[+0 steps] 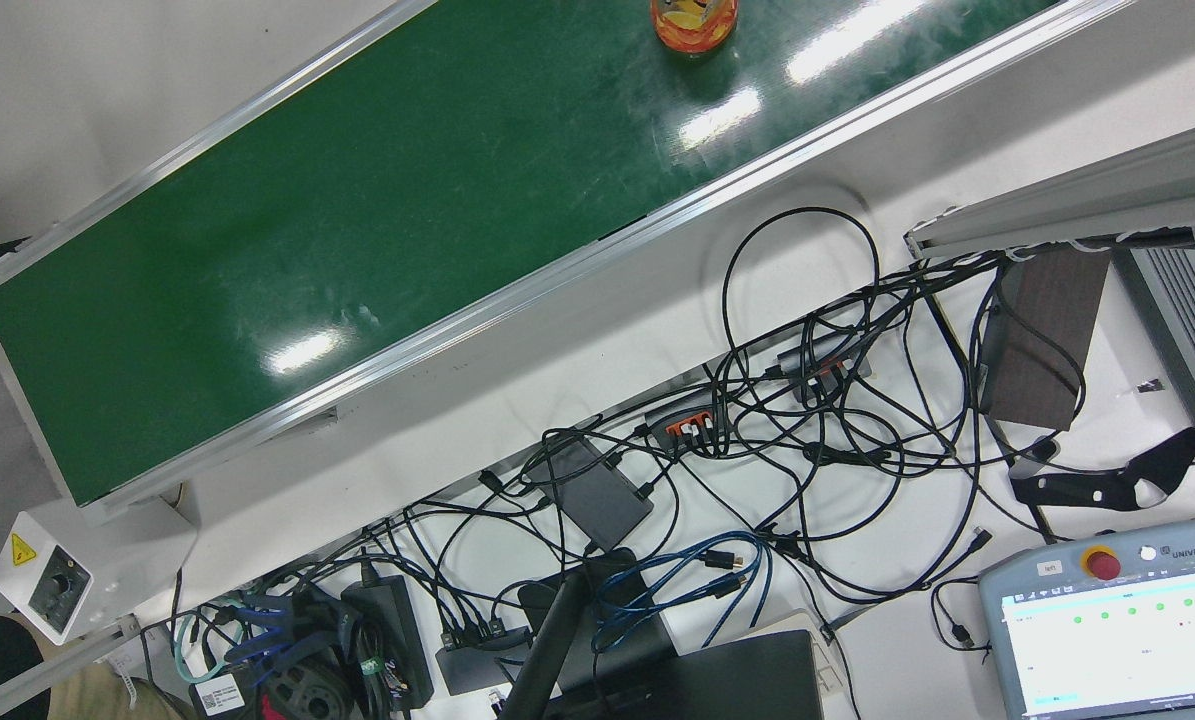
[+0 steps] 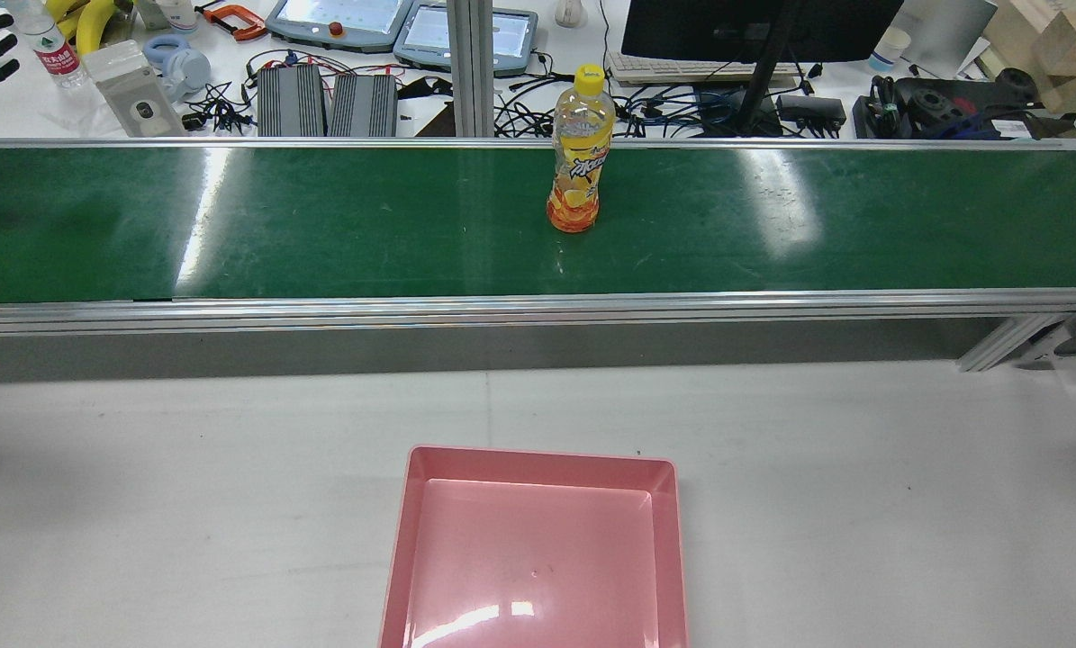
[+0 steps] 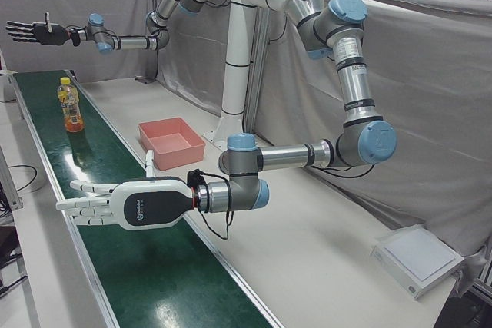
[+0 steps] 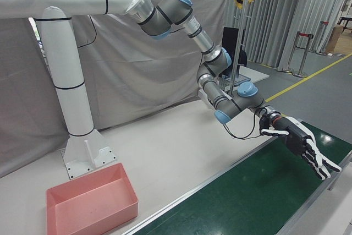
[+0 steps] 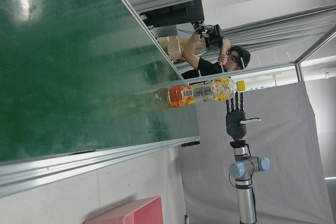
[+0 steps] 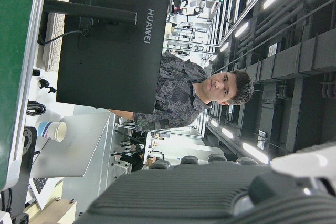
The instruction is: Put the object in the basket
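Observation:
An orange drink bottle [image 2: 578,171] with a yellow cap stands upright mid-belt on the green conveyor [image 2: 321,225]. It also shows in the front view [image 1: 694,22], the left-front view [image 3: 71,105] and the left hand view [image 5: 202,92]. The empty pink basket [image 2: 538,461] sits on the white table, on the robot's side of the belt [image 3: 165,155] [image 4: 93,216]. My left hand [image 3: 100,203] [image 4: 300,147] hovers open over the belt, far from the bottle. My right hand [image 3: 34,32] [image 5: 236,121] is open, raised beyond the bottle at the belt's other end.
Past the belt is a desk with cables [image 1: 807,430], teach pendants [image 2: 339,18] and a monitor [image 2: 754,27]. The arms' white pedestal [image 3: 234,105] stands behind the basket. A white box [image 3: 419,259] lies on the table. People stand beyond the desk [image 6: 205,90].

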You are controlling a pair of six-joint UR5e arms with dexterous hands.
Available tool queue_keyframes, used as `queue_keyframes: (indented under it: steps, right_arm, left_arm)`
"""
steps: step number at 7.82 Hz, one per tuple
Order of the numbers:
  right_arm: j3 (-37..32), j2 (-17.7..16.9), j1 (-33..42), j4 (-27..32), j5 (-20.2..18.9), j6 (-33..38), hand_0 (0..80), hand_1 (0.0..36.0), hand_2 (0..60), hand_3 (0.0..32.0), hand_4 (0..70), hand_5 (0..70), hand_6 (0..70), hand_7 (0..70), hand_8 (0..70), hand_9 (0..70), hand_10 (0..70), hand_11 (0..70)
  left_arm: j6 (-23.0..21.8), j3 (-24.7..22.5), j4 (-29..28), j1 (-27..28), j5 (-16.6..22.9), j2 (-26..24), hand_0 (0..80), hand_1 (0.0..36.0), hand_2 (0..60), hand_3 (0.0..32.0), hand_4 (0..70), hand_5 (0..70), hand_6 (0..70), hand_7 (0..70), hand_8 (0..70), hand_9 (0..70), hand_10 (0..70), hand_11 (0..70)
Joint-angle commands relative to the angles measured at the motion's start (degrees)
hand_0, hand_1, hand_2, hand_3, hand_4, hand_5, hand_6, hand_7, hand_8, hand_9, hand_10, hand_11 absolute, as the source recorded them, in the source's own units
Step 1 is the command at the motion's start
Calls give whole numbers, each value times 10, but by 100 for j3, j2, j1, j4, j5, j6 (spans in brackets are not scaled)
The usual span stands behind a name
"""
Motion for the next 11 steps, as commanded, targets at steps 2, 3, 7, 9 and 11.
queue_keyframes:
  steps: [2,3,7,9,11]
  right_arm:
    - [0,0,-8,0,0,-5,0,0,0,0,0,0,0,0,0,0,0,0]
    - [0,0,-8,0,0,4,0,0,0,0,0,0,0,0,0,0,0,0]
    - [0,0,0,0,0,4,0,0,0,0,0,0,0,0,0,0,0,0]
    - [0,0,-8,0,0,4,0,0,0,0,0,0,0,0,0,0,0,0]
    - [0,0,-8,0,0,4,0,0,0,0,0,0,0,0,0,0,0,0]
  left_arm:
    - [0,0,-3,0,-5,0,470,43,0,0,170,145,0,0,65,101,66,103]
    - [0,0,-3,0,4,0,471,44,0,0,169,147,0,0,64,100,67,104]
    - [35,-9,162,18,4,-227,471,45,0,0,175,154,0,0,70,108,66,103]
    - [289,-18,452,131,4,-613,473,49,0,0,180,157,0,0,66,104,67,105]
    - [403,0,873,789,-13,-1043,470,47,0,0,171,143,0,0,67,105,74,114]
